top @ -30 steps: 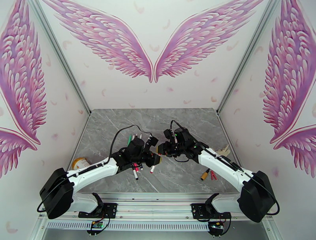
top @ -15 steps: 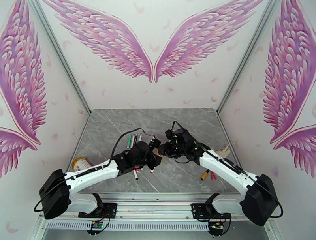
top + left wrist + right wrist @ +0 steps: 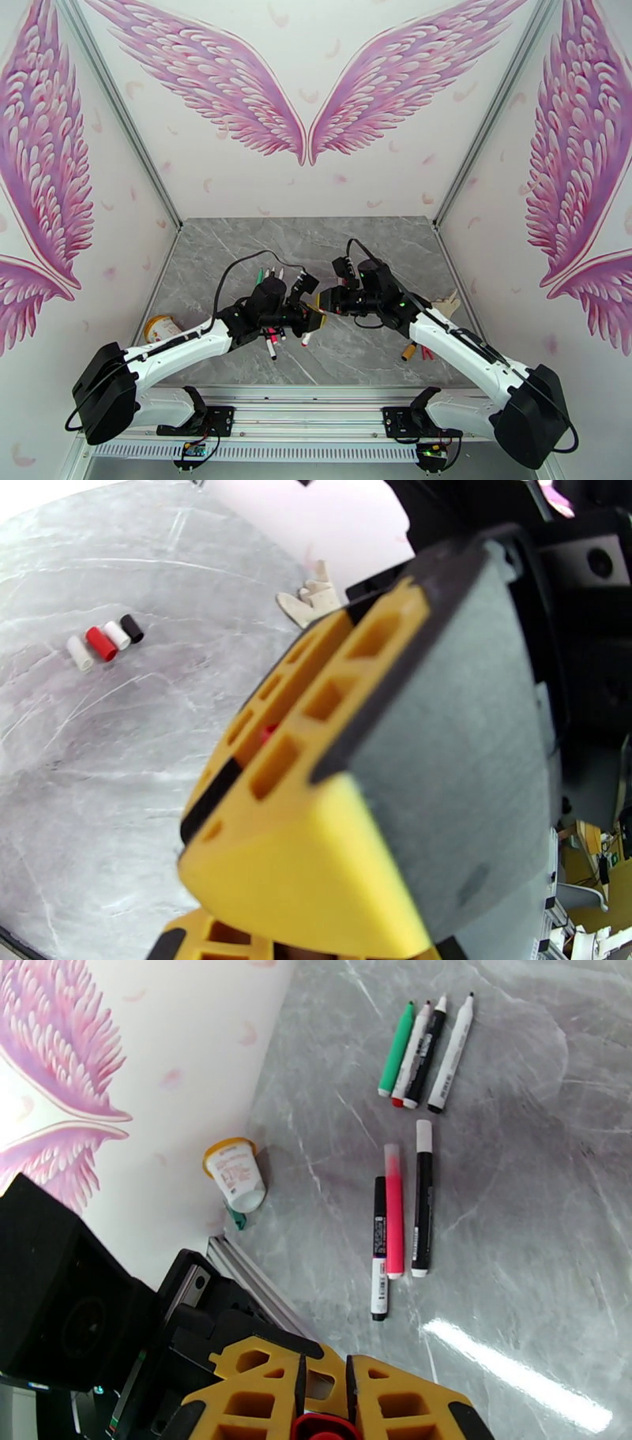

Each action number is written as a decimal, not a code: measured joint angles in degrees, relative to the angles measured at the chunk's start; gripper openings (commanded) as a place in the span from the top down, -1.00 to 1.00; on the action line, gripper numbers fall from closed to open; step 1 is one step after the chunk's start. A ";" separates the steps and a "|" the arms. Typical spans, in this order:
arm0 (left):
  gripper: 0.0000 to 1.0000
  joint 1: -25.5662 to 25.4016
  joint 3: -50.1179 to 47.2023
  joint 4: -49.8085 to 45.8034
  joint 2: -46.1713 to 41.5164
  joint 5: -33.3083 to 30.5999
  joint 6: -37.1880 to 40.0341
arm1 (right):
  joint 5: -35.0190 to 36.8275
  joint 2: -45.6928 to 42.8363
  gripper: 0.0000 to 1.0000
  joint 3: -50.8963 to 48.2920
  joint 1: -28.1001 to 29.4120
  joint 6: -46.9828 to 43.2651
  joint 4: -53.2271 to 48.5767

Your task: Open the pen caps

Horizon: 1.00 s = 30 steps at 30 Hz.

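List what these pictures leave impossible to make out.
Left wrist view: the left fingers hide all but a red sliver of what they pinch.
Right wrist view: the bottom edge cuts off the red piece in the right gripper; cap or pen end, unclear.
Top view: the left arm covers part of the pens beneath it.

A grey marbled desk [image 3: 316, 245] sits between walls painted with pink wings [image 3: 237, 87]. A cream cup [image 3: 235, 1173] lies by the left wall (a small green scrap [image 3: 237, 1217] just beside it). Near the right edge are a stubby orange-and-black cylinder [image 3: 409, 350], a small red piece [image 3: 426, 352] and something beige, glove-like [image 3: 449, 302].
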 measured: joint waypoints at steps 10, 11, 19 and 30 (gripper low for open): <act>1.00 -7.65 1.09 -8.35 -0.15 -18.32 2.47 | 6.73 -0.09 0.94 -0.02 -2.40 2.62 -1.97; 1.00 -8.35 1.05 -10.38 -0.04 -19.74 2.80 | 8.55 -0.09 0.94 -0.04 -4.00 3.15 -1.86; 1.00 -8.44 -0.70 -14.10 -0.13 -19.54 2.62 | 11.23 -0.09 0.93 -0.07 -7.26 4.00 0.04; 0.99 -1.42 -5.22 -7.85 -5.49 -8.15 -1.97 | 6.99 -0.61 0.91 -1.09 -11.21 -3.13 -1.97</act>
